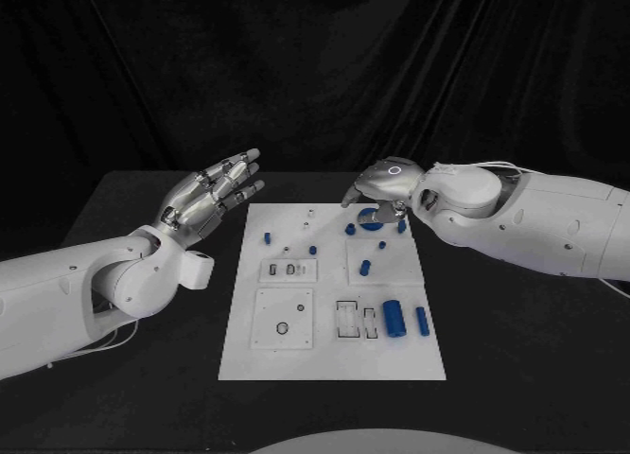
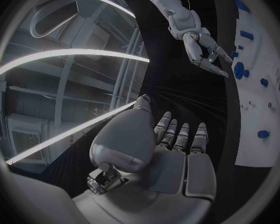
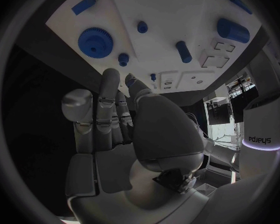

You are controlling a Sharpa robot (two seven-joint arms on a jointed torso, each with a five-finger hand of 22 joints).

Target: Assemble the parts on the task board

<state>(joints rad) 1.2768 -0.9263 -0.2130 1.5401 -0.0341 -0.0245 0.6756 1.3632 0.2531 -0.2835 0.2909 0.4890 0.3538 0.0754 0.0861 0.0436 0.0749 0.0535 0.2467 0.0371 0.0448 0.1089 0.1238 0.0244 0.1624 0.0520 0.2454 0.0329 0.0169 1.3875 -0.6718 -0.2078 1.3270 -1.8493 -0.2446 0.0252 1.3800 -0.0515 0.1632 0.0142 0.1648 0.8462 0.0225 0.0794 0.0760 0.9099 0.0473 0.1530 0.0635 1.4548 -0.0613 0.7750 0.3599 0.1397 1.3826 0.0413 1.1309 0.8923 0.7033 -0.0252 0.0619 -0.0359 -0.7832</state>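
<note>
Black table (image 1: pixel 151 312) before dark draped curtains (image 1: pixel 315 76); long bright light strips (image 2: pixel 71 57) overhead.

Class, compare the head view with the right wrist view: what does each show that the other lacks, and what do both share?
Head view alone: the left hand, open and raised beside the board, and the board's near end with two empty sockets. Right wrist view alone: the right hand's palm side, holding nothing, and the gear's teeth. Both: the white board, the gear and the big blue cylinder.

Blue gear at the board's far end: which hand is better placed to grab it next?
Right, probably. The right hand hovers right over the blue gear, while the left hand is raised, open, off the task board.
</note>
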